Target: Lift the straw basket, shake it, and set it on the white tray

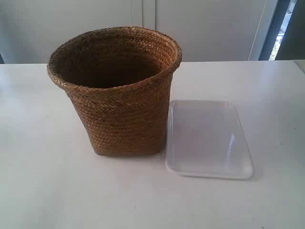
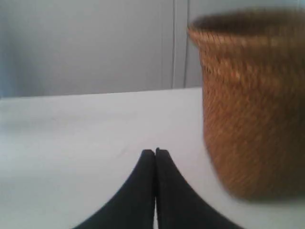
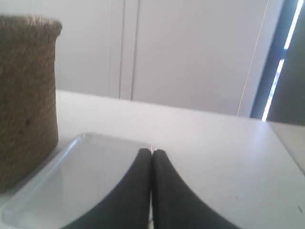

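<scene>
Left gripper [image 2: 155, 152]: black fingers pressed together, nothing between them, low over the table [image 1: 47, 191]. Right gripper [image 3: 152, 152]: same, tips closed and empty. Neither touches anything, and neither arm shows in the exterior view.

Out from the left claw, the straw basket [image 1: 119, 105] stands ahead and off to one side, near but apart. Out from the right claw, the white tray [image 1: 207, 140] lies just past the fingertips, with the basket's wall by its left side.

In the exterior view the basket stands upright at centre and the tray lies flat at its 3 o'clock. The tray's long edge runs along the basket's base, but you cannot tell whether they touch or leave a sliver of gap.

Step in hand, as I judge it: reach and grasp, since the lift has not started.
- Spread both claws before closing in.
- Take the flared rim on opposite sides, roughly 9 and 3 o'clock. Braided straw flexes, so a one-sided pinch will likely tilt the basket.
- Lift straight up so the base clears the tray's raised rim before you shift toward 3 o'clock.
- Keep the shake small — the rim grip may slip.

Contents: the basket's inside is dark, nothing shows in it, and the bottom is hidden. Nothing lies on the glossy tray.
</scene>
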Controlling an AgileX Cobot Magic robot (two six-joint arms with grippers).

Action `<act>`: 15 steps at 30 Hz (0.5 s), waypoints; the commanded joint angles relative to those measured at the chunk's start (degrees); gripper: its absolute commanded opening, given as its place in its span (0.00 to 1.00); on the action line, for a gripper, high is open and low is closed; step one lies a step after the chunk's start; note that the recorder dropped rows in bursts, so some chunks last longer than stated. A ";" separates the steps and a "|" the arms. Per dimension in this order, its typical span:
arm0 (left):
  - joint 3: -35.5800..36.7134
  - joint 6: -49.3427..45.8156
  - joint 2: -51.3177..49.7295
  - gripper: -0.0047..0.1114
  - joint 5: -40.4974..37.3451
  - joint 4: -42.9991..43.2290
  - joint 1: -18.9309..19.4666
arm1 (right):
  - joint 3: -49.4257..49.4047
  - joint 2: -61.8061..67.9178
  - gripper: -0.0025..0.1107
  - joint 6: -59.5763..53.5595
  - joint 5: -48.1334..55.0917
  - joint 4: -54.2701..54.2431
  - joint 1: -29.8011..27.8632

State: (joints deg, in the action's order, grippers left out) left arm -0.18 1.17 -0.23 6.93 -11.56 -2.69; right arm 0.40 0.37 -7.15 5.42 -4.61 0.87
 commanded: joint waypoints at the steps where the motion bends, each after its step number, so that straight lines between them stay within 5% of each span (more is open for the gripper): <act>1: 0.18 15.96 0.23 0.04 5.46 -3.95 -0.33 | -0.40 -0.37 0.02 0.52 -5.02 0.11 0.19; 11: 0.18 11.29 0.23 0.04 9.47 -3.95 -0.33 | -0.40 -0.37 0.02 -0.16 -2.95 0.11 0.19; 15: 0.18 23.73 0.23 0.04 8.89 -4.38 -0.33 | -0.40 -0.37 0.02 -2.85 -3.02 1.08 0.19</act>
State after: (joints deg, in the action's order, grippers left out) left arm -0.18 16.91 -0.23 15.45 -15.18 -2.69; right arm 0.40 0.37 -7.27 2.51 -4.50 0.97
